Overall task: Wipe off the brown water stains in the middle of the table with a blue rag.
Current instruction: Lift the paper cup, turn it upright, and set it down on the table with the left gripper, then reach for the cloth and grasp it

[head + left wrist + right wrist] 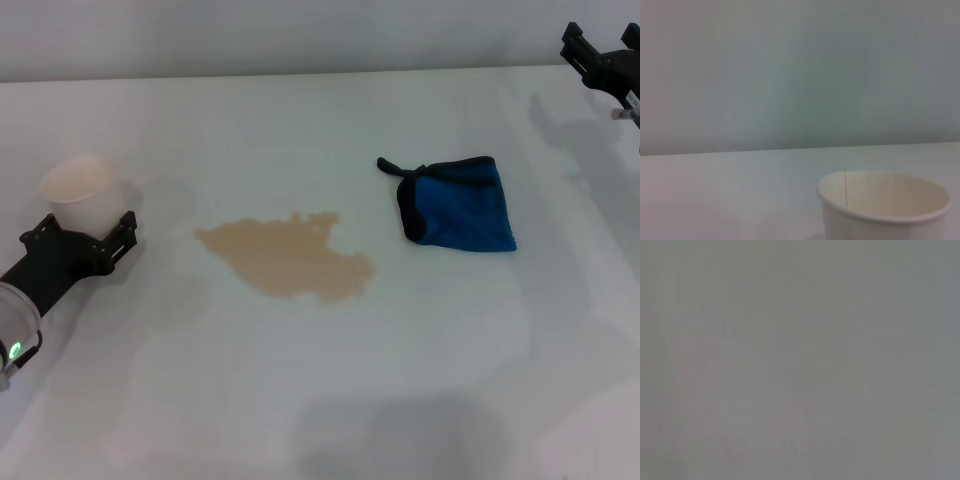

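Left end effector (85, 243) sits low at the near left of the tabletop (300, 400), fingers closed around a paper cup (78, 188). Brown water stains (288, 257) mid-table, untouched. Blue rag (458, 203) lies just to their right, not touching. It looks soft and light and should bunch when pinched; a grasp on the folded body or black-edged rim seems safer than the loop. Right end effector (603, 62) far right, its fingers open.
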